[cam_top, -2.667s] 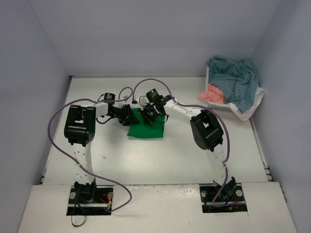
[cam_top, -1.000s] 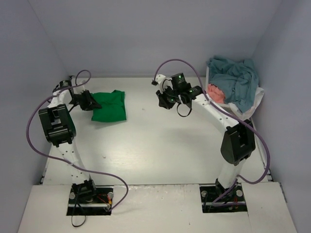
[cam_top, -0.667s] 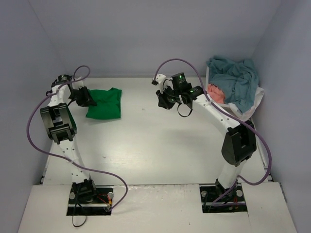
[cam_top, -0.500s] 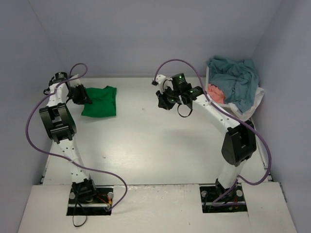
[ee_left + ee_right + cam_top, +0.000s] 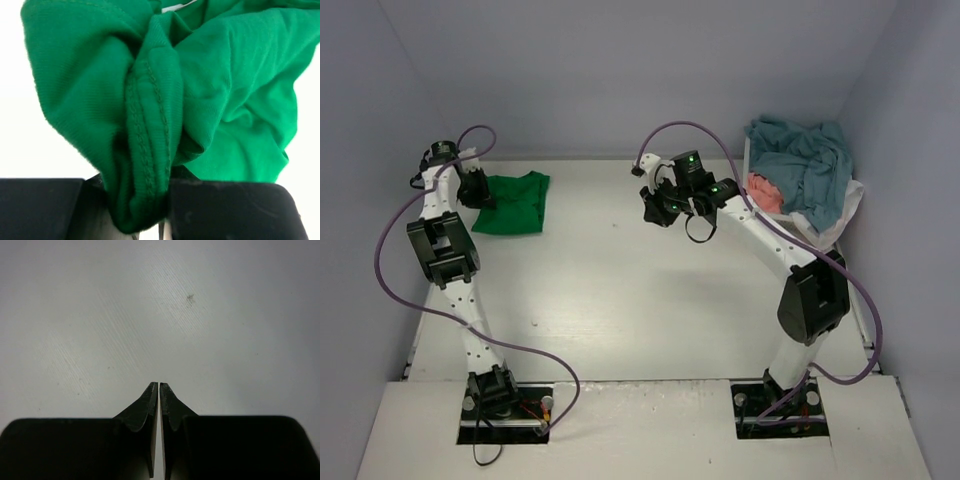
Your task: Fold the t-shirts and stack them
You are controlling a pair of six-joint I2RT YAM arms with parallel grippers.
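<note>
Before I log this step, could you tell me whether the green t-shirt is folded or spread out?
Folded: the green t-shirt lies as a compact bundle, layered edges pinched in the left pincer.

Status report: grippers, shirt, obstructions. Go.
Left gripper shut on green t-shirt, table's far-left corner. Right gripper shut, empty, over table. Remaining shirts heaped in basket, far right. Nothing in the way.

The bright green soft cloth t-shirt (image 5: 513, 202) is plain, and its seams are stitched in the same green. The white plastic mesh basket (image 5: 770, 218) shows a dull teal cloth t-shirt (image 5: 800, 160) and a salmon pink cloth t-shirt (image 5: 760, 192), both without pattern. The flat bench (image 5: 640, 290) is white. The left robot arm (image 5: 470, 320) and the right robot arm (image 5: 766, 240) are white with black joints, and the thin cable (image 5: 675, 124) is purple.
</note>
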